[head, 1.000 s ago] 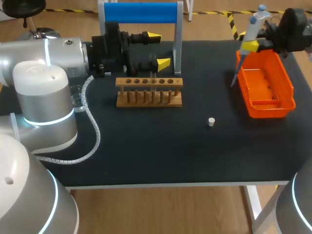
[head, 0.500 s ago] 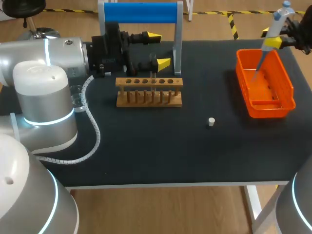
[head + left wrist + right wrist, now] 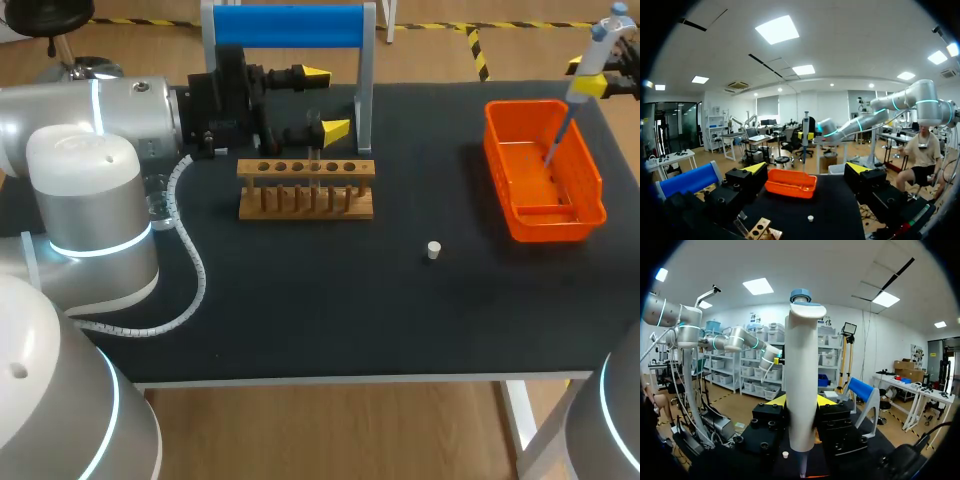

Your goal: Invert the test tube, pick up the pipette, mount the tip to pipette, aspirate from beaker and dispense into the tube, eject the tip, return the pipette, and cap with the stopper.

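My right gripper [image 3: 592, 84] is at the table's far right corner, shut on a white pipette [image 3: 588, 62] with a blue button, held upright. Its thin lower end hangs over the orange tray [image 3: 590, 160]. In the right wrist view the pipette [image 3: 801, 390] stands between my yellow tips [image 3: 776, 400]. My left gripper [image 3: 326, 100] stays open and empty behind the wooden tube rack [image 3: 306, 190], where a clear test tube [image 3: 314, 165] stands. A small white stopper [image 3: 433, 250] lies on the black mat. From the left wrist, the pipette [image 3: 805, 134] hangs above the tray [image 3: 790, 183].
A stand with a blue bar [image 3: 290, 25] rises at the table's back, just behind my left gripper. My left arm's white cable [image 3: 195, 270] curls over the mat's left part. The rack's end [image 3: 760, 230] and the stopper [image 3: 810, 218] show ahead of the left fingers.
My right arm has carried the pipette to the right and farther back, from the tray's left rim to above its right side. The left arm has not moved.
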`<state>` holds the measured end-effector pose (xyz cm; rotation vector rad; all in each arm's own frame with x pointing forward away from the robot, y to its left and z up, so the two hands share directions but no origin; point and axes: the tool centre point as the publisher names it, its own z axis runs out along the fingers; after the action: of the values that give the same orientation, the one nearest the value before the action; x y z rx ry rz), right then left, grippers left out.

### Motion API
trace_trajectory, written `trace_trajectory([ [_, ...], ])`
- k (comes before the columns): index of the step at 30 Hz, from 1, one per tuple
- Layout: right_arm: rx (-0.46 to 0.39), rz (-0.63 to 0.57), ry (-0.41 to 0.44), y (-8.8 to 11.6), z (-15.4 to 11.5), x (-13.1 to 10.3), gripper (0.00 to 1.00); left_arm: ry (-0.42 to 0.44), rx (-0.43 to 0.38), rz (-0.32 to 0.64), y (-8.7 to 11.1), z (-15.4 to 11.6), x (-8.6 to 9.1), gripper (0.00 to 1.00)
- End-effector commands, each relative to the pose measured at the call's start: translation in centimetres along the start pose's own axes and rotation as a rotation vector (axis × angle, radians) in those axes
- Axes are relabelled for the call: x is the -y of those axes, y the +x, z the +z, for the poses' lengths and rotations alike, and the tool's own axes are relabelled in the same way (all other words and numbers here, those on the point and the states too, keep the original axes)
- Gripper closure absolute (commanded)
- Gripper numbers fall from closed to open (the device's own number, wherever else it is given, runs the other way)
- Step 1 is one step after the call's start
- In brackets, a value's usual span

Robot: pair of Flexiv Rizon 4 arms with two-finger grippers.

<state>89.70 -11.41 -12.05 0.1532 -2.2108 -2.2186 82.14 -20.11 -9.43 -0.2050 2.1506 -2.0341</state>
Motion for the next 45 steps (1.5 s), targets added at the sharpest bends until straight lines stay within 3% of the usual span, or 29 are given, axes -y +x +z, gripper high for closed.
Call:
trace_trajectory([
  [1, -0.009, 0.002, -0.008, -0.6, -1.2, 0.6, 1.0, 0.003, -0.001, 0.001, 0.0, 0.0, -0.1, 0.0],
  [16, 0.007, 0.01, -0.023, -0.8, -3.4, 2.2, 1.0, 0.003, -0.001, 0.001, 0.0, 0.0, -0.1, 0.0],
  [45, 0.009, 0.012, -0.021, -0.9, -3.6, 2.5, 1.0, 0.003, -0.001, 0.001, 0.0, 0.0, -0.1, 0.0],
])
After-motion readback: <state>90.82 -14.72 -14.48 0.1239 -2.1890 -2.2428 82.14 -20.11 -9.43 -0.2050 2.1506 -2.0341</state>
